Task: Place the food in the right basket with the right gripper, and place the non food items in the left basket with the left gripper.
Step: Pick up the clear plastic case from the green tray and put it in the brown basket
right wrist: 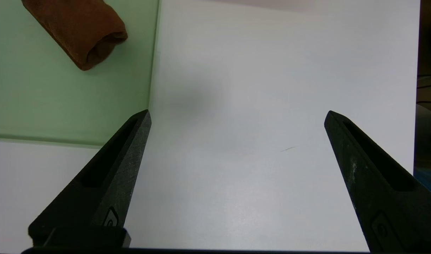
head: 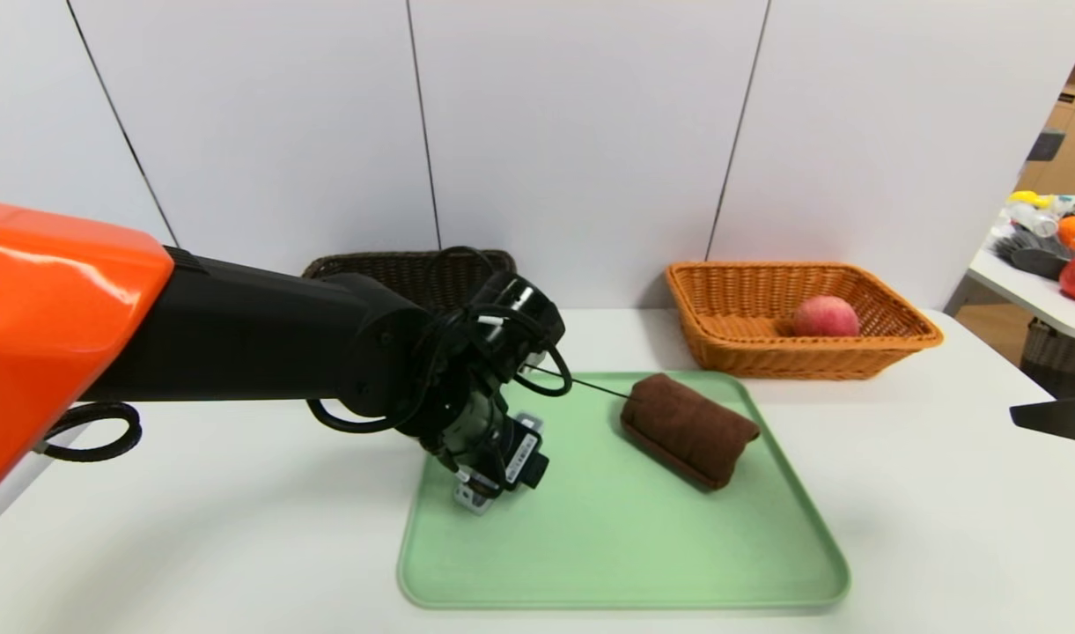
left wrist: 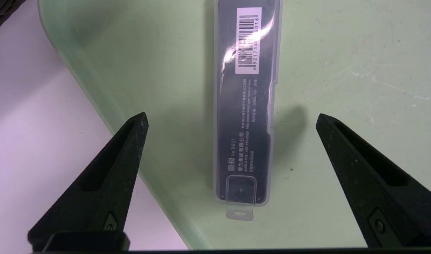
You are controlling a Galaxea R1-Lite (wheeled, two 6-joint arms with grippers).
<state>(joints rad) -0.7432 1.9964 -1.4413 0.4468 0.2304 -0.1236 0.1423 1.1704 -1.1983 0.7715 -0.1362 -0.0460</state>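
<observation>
Spread wide, the left gripper (left wrist: 231, 118) hangs over a clear plastic case (left wrist: 244, 102) lying flat near the left edge of the green tray (head: 625, 546), gripping nothing. A rolled brown towel (head: 688, 428) rests in the tray's upper right. Behind stand a dark basket (head: 411, 269) and an orange basket (head: 889, 339) holding an apple (head: 825, 316). At the frame's right edge, the right gripper (right wrist: 236, 114) hovers open over the white table (right wrist: 271, 106).
</observation>
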